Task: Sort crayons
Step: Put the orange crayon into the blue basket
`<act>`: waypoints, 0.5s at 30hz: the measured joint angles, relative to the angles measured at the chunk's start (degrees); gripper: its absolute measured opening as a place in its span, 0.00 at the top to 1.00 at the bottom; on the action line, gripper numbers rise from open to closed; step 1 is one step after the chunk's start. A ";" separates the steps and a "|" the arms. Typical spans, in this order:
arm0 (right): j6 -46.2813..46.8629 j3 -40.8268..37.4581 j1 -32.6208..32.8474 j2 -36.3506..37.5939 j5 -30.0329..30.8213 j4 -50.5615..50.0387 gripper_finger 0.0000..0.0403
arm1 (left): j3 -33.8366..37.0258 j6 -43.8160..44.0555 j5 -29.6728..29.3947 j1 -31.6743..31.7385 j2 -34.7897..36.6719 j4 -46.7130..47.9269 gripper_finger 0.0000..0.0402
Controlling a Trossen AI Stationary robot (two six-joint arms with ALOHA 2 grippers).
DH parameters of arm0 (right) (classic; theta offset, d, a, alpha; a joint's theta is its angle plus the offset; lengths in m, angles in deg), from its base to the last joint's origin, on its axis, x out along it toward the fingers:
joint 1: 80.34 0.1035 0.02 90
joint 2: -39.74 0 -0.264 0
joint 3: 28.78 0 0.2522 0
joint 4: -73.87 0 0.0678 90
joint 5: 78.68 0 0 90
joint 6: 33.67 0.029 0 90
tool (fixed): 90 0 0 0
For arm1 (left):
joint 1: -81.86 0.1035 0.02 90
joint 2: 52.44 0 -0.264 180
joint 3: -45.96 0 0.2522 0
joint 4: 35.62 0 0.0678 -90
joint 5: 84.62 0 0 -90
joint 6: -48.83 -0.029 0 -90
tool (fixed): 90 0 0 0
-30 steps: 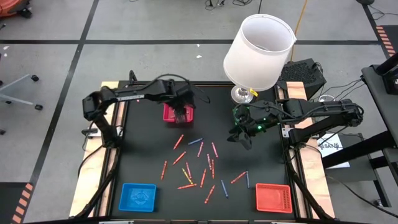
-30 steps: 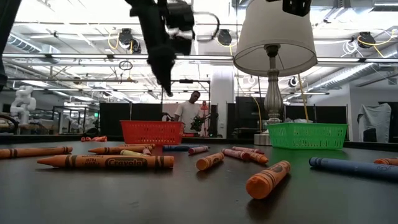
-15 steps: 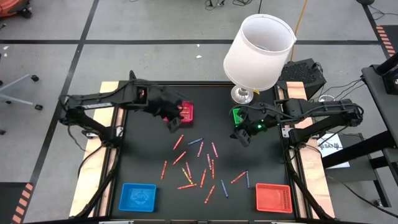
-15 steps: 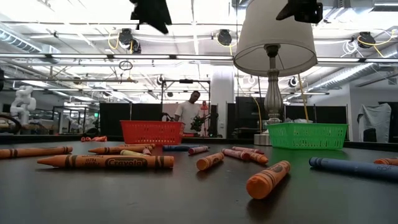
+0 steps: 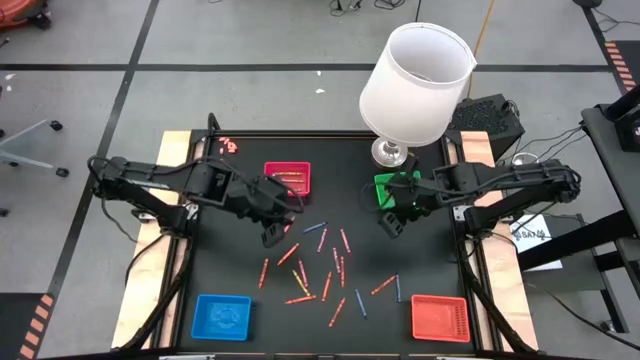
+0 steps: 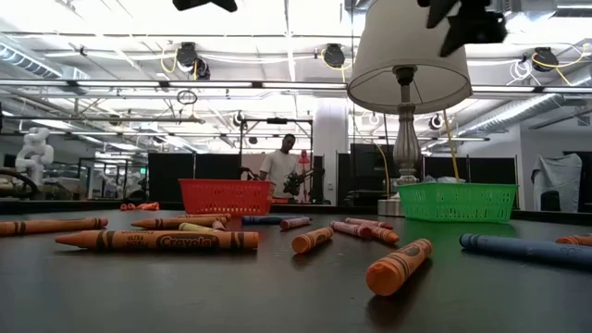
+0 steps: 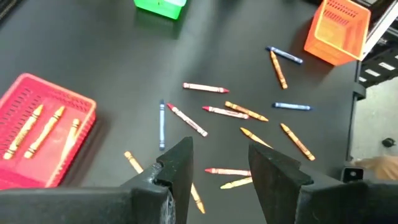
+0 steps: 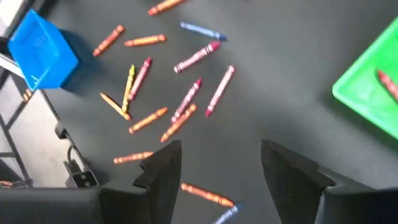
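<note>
Fingers (image 7: 177, 168) of left gripper (image 5: 270, 232) parted, dark, blocky, matte plastic, nothing between them; hovering over black table (image 5: 230, 270) left of centre, just off the left end of the crayon scatter. Right gripper (image 5: 393, 222) likewise spread, fingers (image 8: 163, 168) empty, hanging beside green tray (image 5: 396, 186) near the table's far right part.

Crayons (image 5: 318, 262): thin short wax sticks with paper wrappers, mostly red, orange and pink, a few blue, one or two yellow, strewn loose across the table's middle and toward the near edge, lying flat at all angles, most apart, some crossing or touching. Low view: rounded blunt tips, printed labels, dull sheen on the wax.

Pink-red tray (image 5: 287, 179) at far edge, left of centre: square, perforated mesh walls, a few orange-yellow crayons inside, side by side. Green tray same mesh plastic; one reddish crayon seen in it from right wrist view. Blue tray (image 5: 222, 314) at near left corner, square, perforated floor; contents cannot tell. Orange-red tray (image 5: 440, 317) at near right corner, dotted floor.

Lamp (image 5: 415, 85) at far edge, beside green tray: smooth white tapered drum shade, turned metal stem and round shiny base.

Person (image 6: 278, 166) standing far back in the room, low view.
</note>
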 joint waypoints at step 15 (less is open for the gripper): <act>2.02 0.00 8.68 -0.14 0.22 -1.46 0.50 | 0.01 2.91 -0.05 -5.02 0.00 -2.20 0.62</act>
